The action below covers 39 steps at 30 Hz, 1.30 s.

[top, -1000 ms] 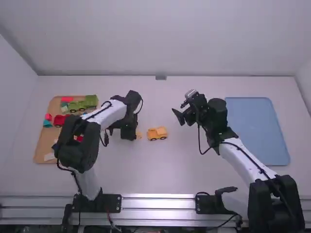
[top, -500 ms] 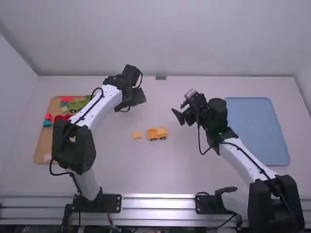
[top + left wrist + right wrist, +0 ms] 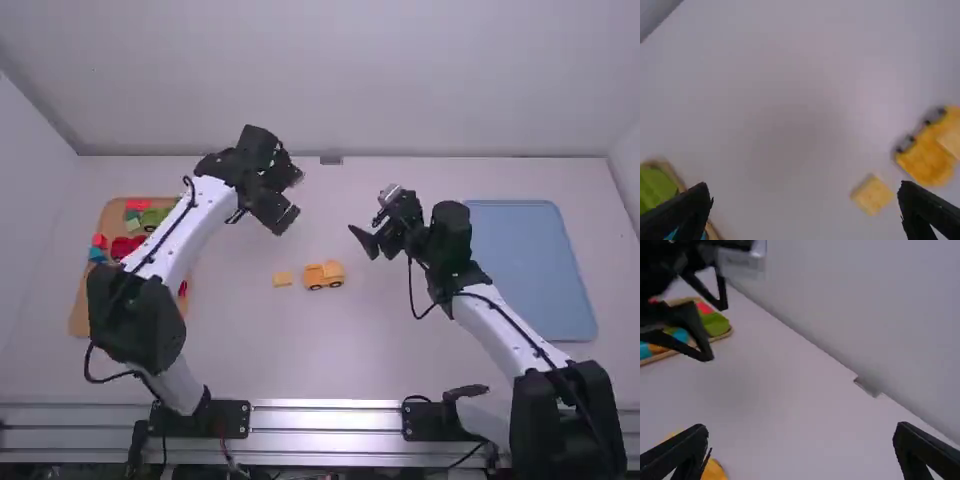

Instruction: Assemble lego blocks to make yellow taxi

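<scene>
Left gripper (image 3: pixel 806 192): jaws released, fingers spread wide, nothing grasped. It is held above the white table (image 3: pixel 380 340), on the far side of the small flat yellow block (image 3: pixel 283 279), so that grasping room is left around that part. Right gripper (image 3: pixel 801 431): jaws likewise parted and unloaded, held aloft on the far right of the work, presumably on standby so that the pieces can be steadied from that side.

Task's thing: the orange-yellow plastic taxi body (image 3: pixel 322 275) is set on its dark wheels, between the two grippers and nearer the bases than either. A paler piece is borne on its top. The upright stance probably suits pressing from above. The small block lies loose just beside it, apart, likely staged there as a part to be fitted.

Left of the left jaws, green and red blocks are gathered in the tan shallow tray (image 3: pixel 86 300), seemingly as stock. Right of the right jaws lies the flat blue tray (image 3: pixel 530 270), perhaps intended for the finished taxi.

Assembly is judged partly done; if the block is to be joined, careful alignment will be needed, since the wheeled body could roll when pushed.
</scene>
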{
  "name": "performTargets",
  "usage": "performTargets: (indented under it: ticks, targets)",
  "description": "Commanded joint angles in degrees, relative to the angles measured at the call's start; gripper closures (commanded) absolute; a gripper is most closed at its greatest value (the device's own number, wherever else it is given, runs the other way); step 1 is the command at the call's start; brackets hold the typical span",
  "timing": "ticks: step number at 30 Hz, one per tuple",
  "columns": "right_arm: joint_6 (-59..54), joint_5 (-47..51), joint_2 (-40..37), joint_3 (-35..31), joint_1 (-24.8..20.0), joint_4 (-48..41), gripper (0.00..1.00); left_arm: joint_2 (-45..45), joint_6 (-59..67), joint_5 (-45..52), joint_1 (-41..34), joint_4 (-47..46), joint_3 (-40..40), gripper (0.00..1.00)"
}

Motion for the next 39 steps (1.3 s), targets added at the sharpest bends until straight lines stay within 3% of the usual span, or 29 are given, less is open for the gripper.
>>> performTargets:
  ticks: [1,4,7,9,11,14,20,25,32,36,37,39]
  targets:
    - [-4.02,-10.21,0.37,-0.15,-1.81,-0.76,0.01,-3.78,24.35,19.41,4.15,-2.23,-1.86,0.01]
    - [-8.39,-20.61,0.39,-0.15,-4.22,-1.70,0.01,-3.93,36.76,33.18,8.81,-2.54,-6.27,0.01]
    - [-11.41,-26.64,0.39,-0.15,-6.01,-3.02,0.01,-3.82,39.28,39.93,13.44,3.34,-12.90,0.01]
    - [-12.74,-28.22,0.39,-0.15,-6.54,-3.96,0.01,-3.67,37.75,40.39,14.84,7.04,-16.11,0.01]
    - [-15.96,-29.53,0.39,-0.17,-7.15,-7.48,0.01,-3.37,32.20,42.25,16.87,18.05,-24.02,0.01]
    - [-19.61,-29.46,0.39,-0.17,-6.49,-10.91,0.01,-3.37,27.56,44.19,17.44,27.26,-31.19,0.01]
    - [-24.00,-29.14,0.39,-0.15,-3.50,-13.57,0.01,-1.99,36.57,49.83,17.49,39.95,-43.85,0.01]
    - [-23.28,-27.45,0.72,-0.15,-2.51,-14.21,0.01,2.89,33.18,50.80,18.21,51.08,-49.59,0.01]
    - [-20.92,-28.61,7.58,-0.15,-2.49,-10.16,0.01,9.90,35.67,51.58,17.79,60.85,-53.05,0.00]
    - [-21.14,-33.42,11.69,-0.11,-2.58,-5.33,0.01,11.17,35.71,51.17,18.16,62.73,-53.33,0.12]
    - [-21.09,-34.05,12.52,-0.13,-2.86,-3.89,0.01,11.17,35.78,50.18,17.90,63.41,-53.44,0.22]
    - [-20.87,-34.16,12.79,-0.15,-3.23,-3.32,0.01,11.17,36.41,49.64,17.64,63.56,-53.48,0.30]
